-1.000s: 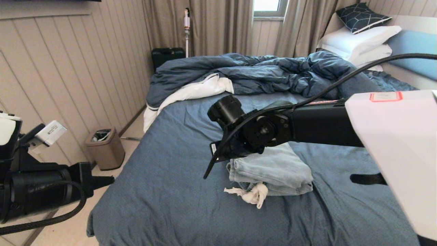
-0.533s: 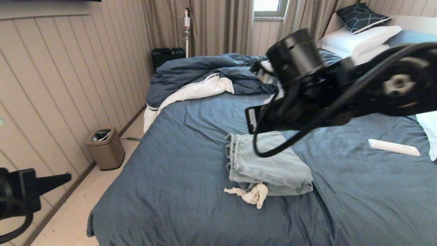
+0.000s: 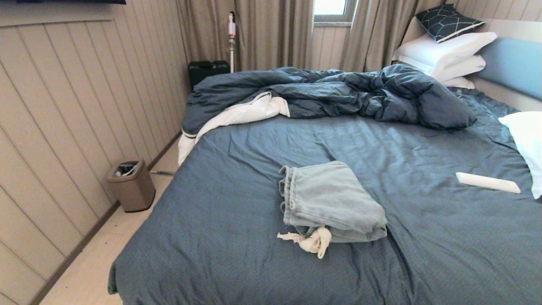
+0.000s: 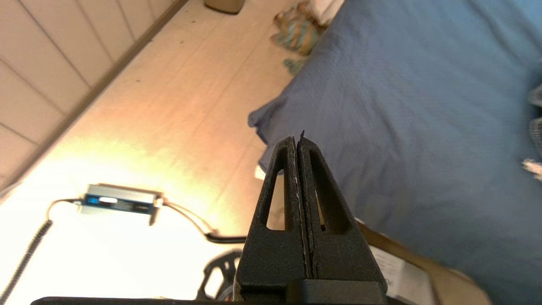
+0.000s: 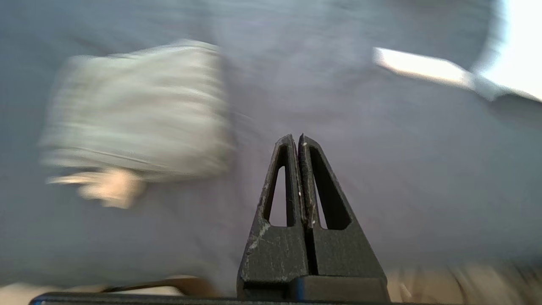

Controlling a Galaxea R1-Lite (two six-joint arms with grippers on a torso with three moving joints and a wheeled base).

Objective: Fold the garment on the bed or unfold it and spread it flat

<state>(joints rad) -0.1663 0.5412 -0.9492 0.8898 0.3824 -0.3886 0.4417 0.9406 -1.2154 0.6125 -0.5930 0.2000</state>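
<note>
Left tool [image 4: 297, 140]: fingers pressed together, holding nothing; it hangs over the pale floor [image 4: 169, 118] beside the near corner of the bed, out of the head view.
Right tool [image 5: 296, 139]: fingers closed tip to tip, empty; it hovers above the sheet, apart from the garment, and is likewise outside the head view.
Bed [image 3: 237, 237]: slate-blue sheet, lightly creased, filling most of the head view.
Garment [image 3: 332, 203]: pale light-blue denim shorts folded into a compact stack near the middle of the bed, gathered waistband toward the robot's left.
Pocket lining [image 3: 313, 242]: white, crumpled, sticking out from the near edge of the garment onto the sheet.
White flat object [image 3: 487, 182]: lies on the sheet to the right, well apart from the garment.
Waste bin [image 3: 131, 184]: stands on the floor by the panelled wall, left of the bed.
Duvet [image 3: 338, 91]: dark blue, rumpled across the far part of the bed.
Pillows [image 3: 444, 53]: white, stacked at the headboard, a dark patterned cushion [image 3: 446, 19] on top.
</note>
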